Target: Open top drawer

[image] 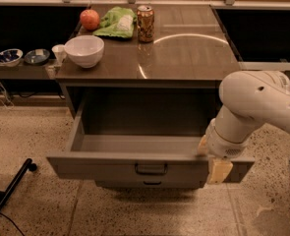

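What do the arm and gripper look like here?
The arm is a glossy white rounded shell with a bulbous joint and a few small dark holes; no cables or markings visible. The gripper, at the right end of the top drawer, has a white collar and a tan blocky tip.

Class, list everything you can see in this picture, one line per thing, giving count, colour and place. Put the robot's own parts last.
top drawer: one, grey, pulled far out beneath the counter
lower drawer front: one, grey, just showing under the top drawer
counter: one, grey-brown, above the drawers
bowl: one, white, counter's front left corner
can: one, brown-gold, back of the counter
bag: one, green, left of the can
fruit: one, red-orange, left of the bag
cup: one, white, just left of the bowl
dishes: two, bluish, low shelf at far left
stand leg: one, black, floor at bottom left
arm: one, white, entering from the right
gripper: one, beige, at the right end of the top drawer's front
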You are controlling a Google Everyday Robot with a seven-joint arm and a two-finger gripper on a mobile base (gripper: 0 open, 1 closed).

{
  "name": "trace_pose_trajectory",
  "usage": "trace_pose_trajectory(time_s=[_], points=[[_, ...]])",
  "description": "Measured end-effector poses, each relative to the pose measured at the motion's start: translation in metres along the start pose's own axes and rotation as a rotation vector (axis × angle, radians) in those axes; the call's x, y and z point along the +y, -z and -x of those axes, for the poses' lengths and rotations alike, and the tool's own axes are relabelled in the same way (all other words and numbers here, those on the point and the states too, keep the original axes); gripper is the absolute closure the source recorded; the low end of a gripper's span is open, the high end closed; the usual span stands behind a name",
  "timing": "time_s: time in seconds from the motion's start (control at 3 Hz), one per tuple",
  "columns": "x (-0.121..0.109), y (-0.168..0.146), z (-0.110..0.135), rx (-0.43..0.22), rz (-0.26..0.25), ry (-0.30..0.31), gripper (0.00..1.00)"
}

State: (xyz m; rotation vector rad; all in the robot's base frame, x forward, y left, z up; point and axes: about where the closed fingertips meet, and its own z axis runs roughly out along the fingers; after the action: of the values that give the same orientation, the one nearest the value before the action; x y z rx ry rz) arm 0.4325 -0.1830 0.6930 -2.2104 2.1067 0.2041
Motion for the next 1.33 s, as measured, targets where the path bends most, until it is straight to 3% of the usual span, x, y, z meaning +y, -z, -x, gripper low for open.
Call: trace_pose_trajectory(time_s=[0.33, 0.67, 1.0, 1.33], points=[[0.022, 0.014, 0.005, 0.009, -0.001, -0.007, 0.40], [0.012, 0.035, 0.015, 0.027, -0.037, 0.011, 0.38], [-0.021, 0.048, 0.028, 0.013, -0.082, 0.044, 0.39], [-0.048, 0.065, 0.045, -0.014, -0.132, 0.077, 0.21]])
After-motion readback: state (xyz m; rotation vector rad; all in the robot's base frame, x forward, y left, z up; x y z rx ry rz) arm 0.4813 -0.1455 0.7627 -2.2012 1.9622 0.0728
